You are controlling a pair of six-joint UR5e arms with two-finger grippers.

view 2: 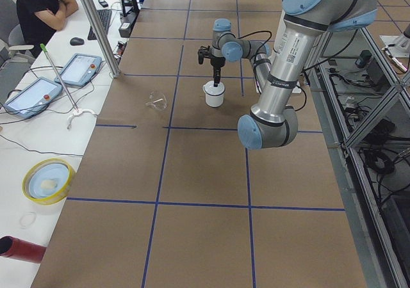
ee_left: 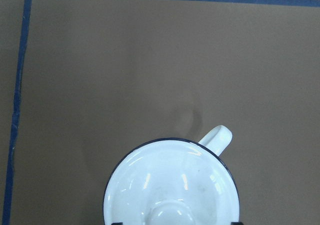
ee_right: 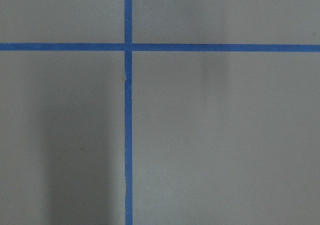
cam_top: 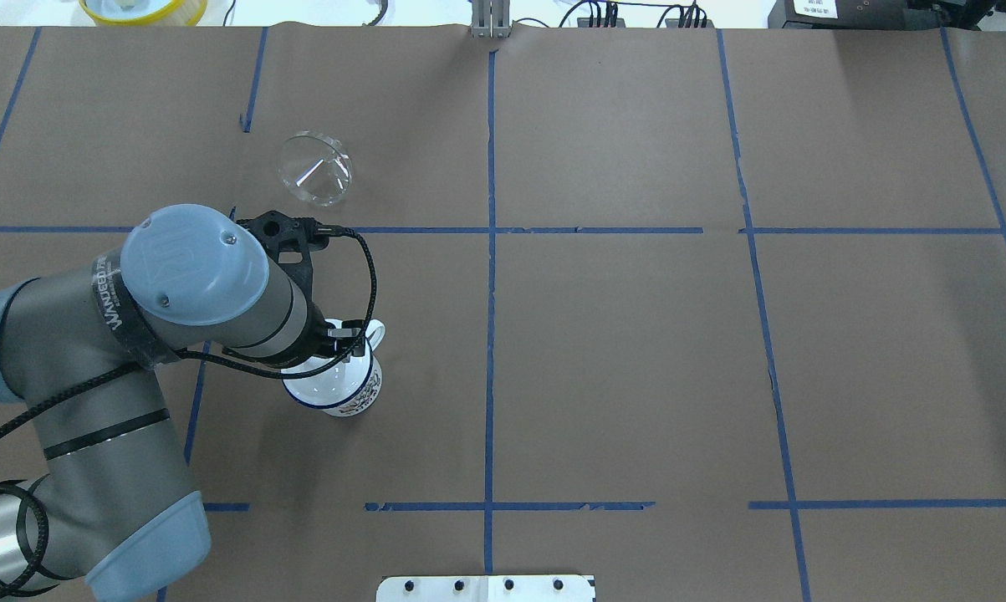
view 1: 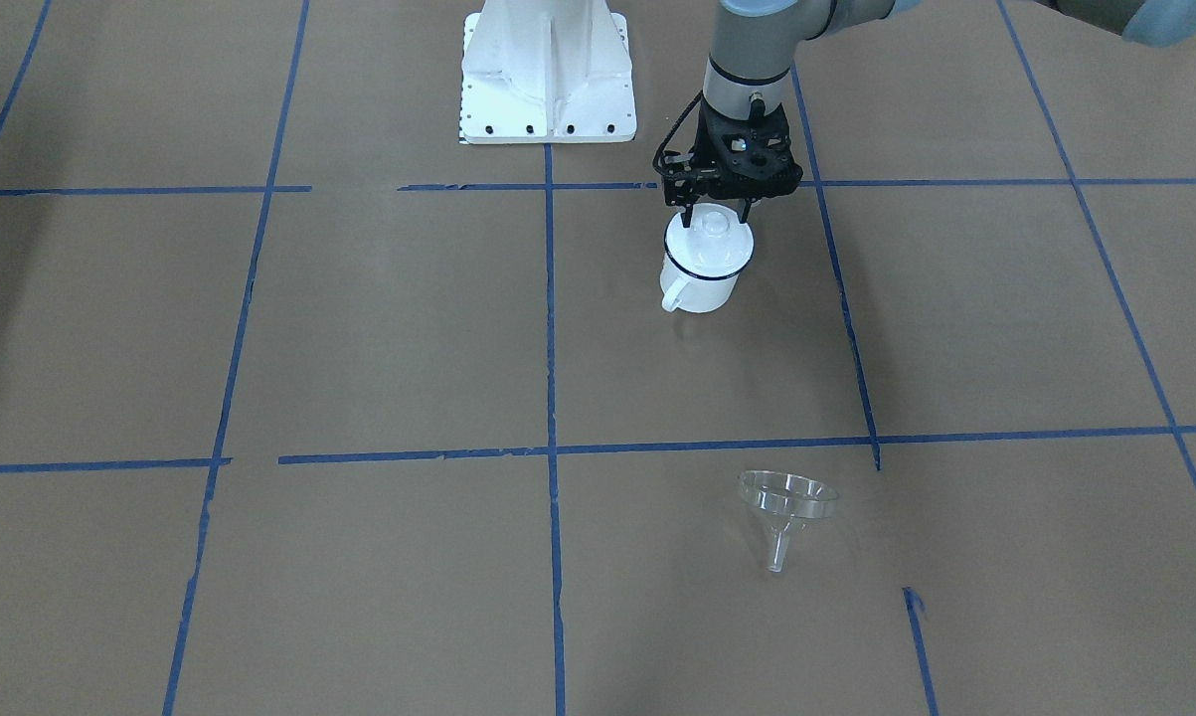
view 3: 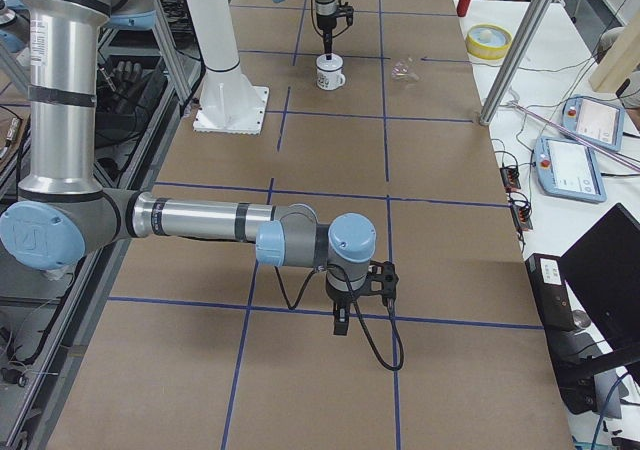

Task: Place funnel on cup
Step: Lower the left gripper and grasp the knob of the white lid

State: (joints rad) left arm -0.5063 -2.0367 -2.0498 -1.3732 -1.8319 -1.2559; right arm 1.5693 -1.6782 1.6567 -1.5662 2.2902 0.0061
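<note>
White cup [view 1: 702,278] under wide left tool [view 1: 719,212] astride lid knob [view 1: 712,225]; funnel [view 1: 786,497] well apart; right tool [view 3: 341,322]: open.

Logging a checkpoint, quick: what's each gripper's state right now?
Left gripper: open, fingers either side of the lid knob.
Right gripper: open.

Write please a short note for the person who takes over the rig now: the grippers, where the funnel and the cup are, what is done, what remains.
Left gripper: open, just above the cup, one finger on each side of the knob of the lid.
Right gripper: over the table, far from both things; open.
Cup: upright, with the white lid on it.
Funnel: on its side on the table, apart from the cup.
Done: nothing yet.
Left: probably lift off the lid, then set the funnel on the cup.
</note>
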